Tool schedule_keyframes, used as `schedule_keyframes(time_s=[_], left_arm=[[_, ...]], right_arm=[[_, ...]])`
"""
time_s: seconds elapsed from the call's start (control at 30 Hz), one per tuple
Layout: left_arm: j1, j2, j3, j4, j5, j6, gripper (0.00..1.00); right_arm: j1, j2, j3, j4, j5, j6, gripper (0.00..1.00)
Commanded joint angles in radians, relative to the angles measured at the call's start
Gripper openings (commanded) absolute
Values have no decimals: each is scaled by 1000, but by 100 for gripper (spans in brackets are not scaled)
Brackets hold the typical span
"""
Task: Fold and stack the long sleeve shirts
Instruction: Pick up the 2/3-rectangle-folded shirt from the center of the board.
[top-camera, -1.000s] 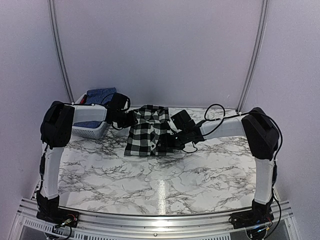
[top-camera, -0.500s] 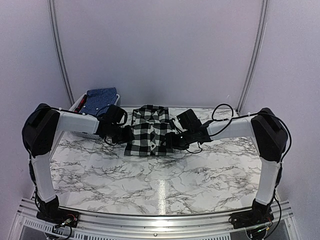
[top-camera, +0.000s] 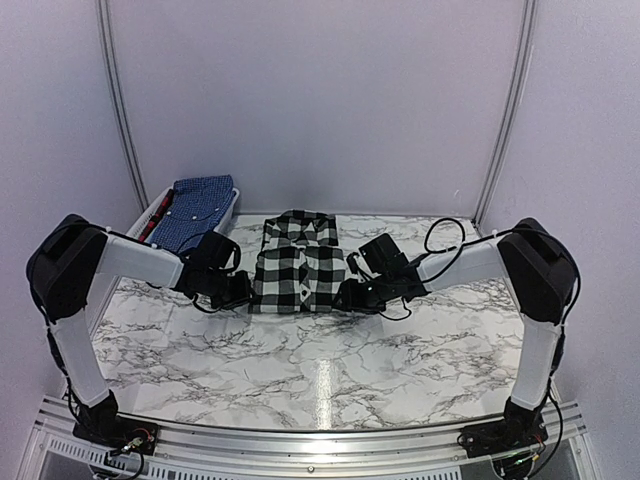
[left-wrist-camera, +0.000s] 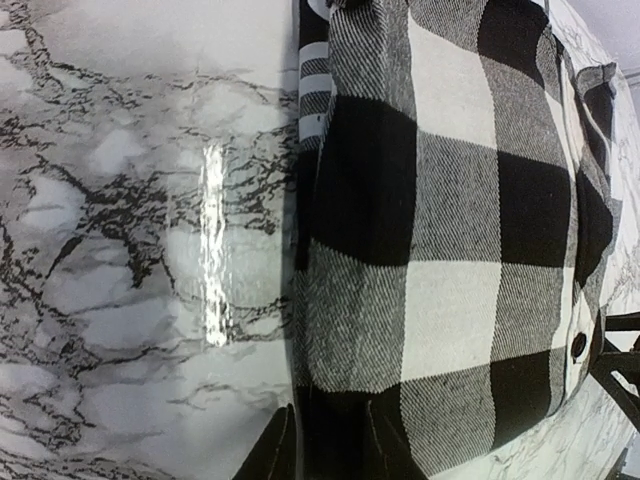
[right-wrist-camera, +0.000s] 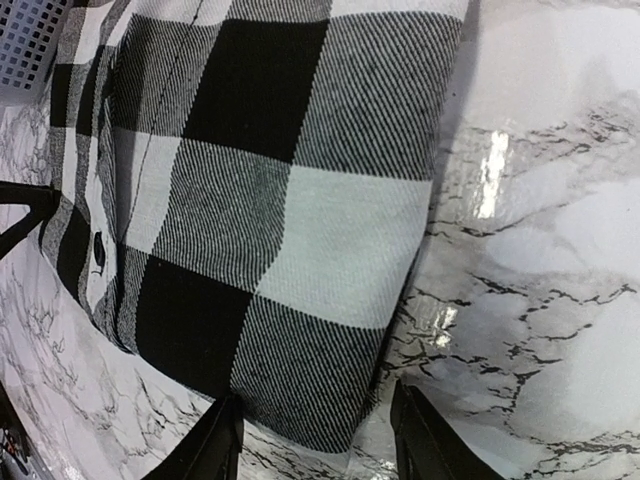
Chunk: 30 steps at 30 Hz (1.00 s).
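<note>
Item: checked shirt (top-camera: 298, 268), black and white, already narrowed into a tidy rectangle, collar toward the top of the overhead view.
Location: centre of the marble table (top-camera: 330, 370), lying flat, both long edges straight.
Second item: blue shirt (top-camera: 200, 203), resting in the white basket (right-wrist-camera: 25, 45) at the upper left, well apart from the checked one.
Left gripper (top-camera: 238, 292): low at the shirt's lower left corner; fingers apart in the wrist view, straddling the folded edge, not yet pinched.
Right gripper (top-camera: 350, 298): low at the lower right corner; fingers apart, the hem corner lying between them, nothing clamped.
Step in hand (judged): taking both hem corners to fold the lower half up toward the collar.
Method advised: close each pair on all the layers at the corner, not the top ply alone; pinch at matching points so the hem stays level.
Lift: raise both sides together and carry them evenly upward in the frame.
Risk: layers sliding apart, or the hem landing skewed.
</note>
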Motion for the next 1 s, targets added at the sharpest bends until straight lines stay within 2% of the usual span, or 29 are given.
schedule_keyframes(time_s=[0.0,0.1,0.6,0.8,0.97], left_arm=[[-3,-73,-47,-19,-7,-22,26],[-5,-94,-69,-19,2,-35,30],[-41,-47,-108,3,-3,-112,26],[-41,-55,-123,-17,-16,-130,27],[-40,-77,-139,-31,-39,-134,31]], right_arm=[[-16,-16,-27,27,-5,30,49],[-16,-16,-41,43,-18,31,48],[-18,-39,-114,92,-43,71,39],[-21,-30,-117,129,-55,77,35],[-22,-30,-121,132,-52,75,31]])
